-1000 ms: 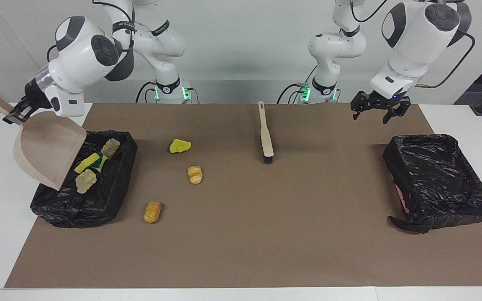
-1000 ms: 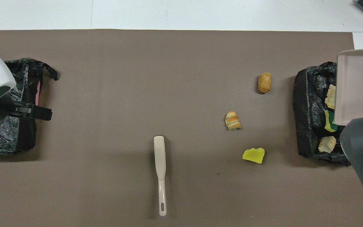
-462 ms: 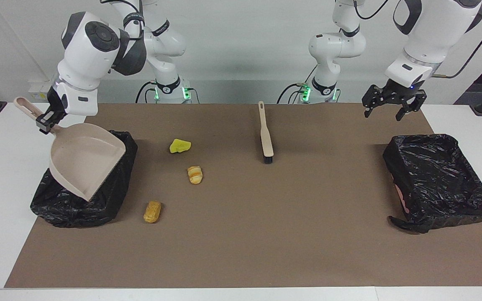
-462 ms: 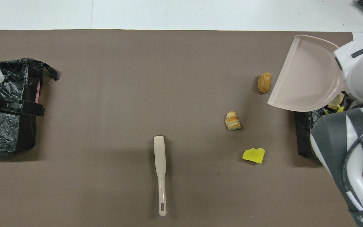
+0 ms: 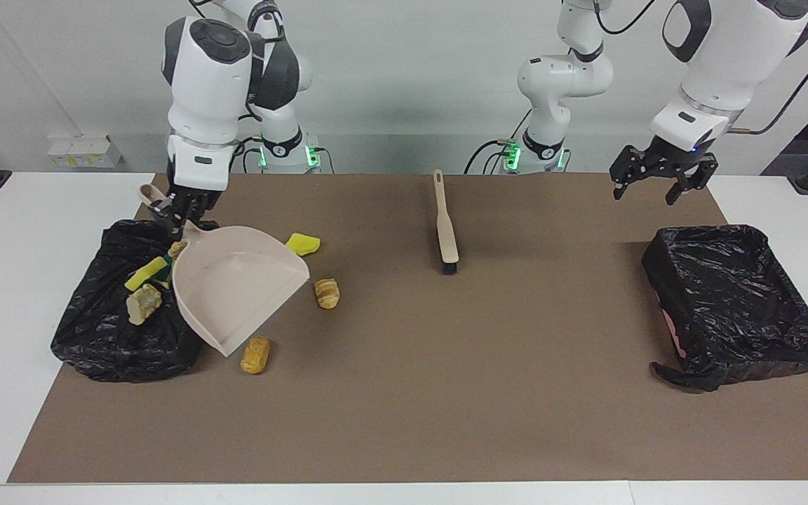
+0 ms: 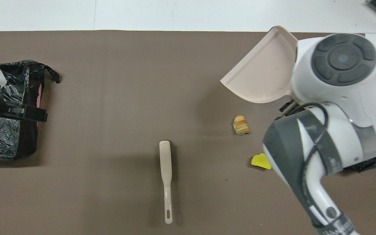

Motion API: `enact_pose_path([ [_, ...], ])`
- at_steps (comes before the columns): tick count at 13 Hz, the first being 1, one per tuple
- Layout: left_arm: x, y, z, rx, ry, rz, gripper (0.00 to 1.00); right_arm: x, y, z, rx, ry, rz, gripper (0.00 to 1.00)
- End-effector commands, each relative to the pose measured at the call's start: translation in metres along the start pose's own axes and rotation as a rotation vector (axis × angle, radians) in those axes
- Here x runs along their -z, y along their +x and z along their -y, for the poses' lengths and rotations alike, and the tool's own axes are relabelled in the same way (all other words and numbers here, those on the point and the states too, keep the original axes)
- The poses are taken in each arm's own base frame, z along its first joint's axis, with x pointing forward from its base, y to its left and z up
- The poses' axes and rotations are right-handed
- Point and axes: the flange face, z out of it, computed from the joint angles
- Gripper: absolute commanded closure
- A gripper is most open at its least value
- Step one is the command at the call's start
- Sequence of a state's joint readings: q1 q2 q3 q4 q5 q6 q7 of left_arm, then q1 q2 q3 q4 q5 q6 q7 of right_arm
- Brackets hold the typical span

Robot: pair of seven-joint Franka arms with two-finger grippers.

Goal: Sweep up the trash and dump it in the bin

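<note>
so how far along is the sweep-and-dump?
About halfway. Done: four scraps lie in the black bin at the right arm's end. In hand: the right gripper is shut on the dustpan handle, pan empty, up over the mat beside that bin. Left: yellow sponge piece and two bread chunks on the mat; brush lying unheld. Left gripper waits open above the other bin.

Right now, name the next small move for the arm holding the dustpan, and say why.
Probably lower the dustpan, held by its handle in the right gripper, onto the mat with its lip toward the three scraps not yet binned: the yellow sponge piece and two bread-like chunks. The brush lies untouched, and the left gripper waits open.
</note>
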State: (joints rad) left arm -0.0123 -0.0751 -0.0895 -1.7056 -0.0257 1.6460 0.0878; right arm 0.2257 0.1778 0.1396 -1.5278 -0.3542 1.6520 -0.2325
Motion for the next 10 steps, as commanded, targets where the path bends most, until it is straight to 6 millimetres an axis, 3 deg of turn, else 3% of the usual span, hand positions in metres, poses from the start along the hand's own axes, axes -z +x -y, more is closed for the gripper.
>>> enact_pose_path([
  [1, 0.011, 0.001, 0.001, 0.004, -0.006, -0.005, 0.0, 0.003, 0.055, 0.045, -0.262, 0.143, -0.01, 1.0],
  [5, 0.009, 0.0, 0.003, -0.001, -0.007, -0.007, 0.0, 0.01, 0.112, 0.134, -0.495, 0.27, -0.012, 1.0],
  [8, 0.006, -0.001, 0.003, -0.002, -0.008, 0.001, 0.0, -0.01, 0.154, 0.189, -0.617, 0.306, -0.02, 1.0],
  [10, 0.004, -0.001, 0.003, -0.002, -0.008, 0.005, 0.0, -0.025, 0.169, 0.219, -0.652, 0.317, -0.027, 1.0],
])
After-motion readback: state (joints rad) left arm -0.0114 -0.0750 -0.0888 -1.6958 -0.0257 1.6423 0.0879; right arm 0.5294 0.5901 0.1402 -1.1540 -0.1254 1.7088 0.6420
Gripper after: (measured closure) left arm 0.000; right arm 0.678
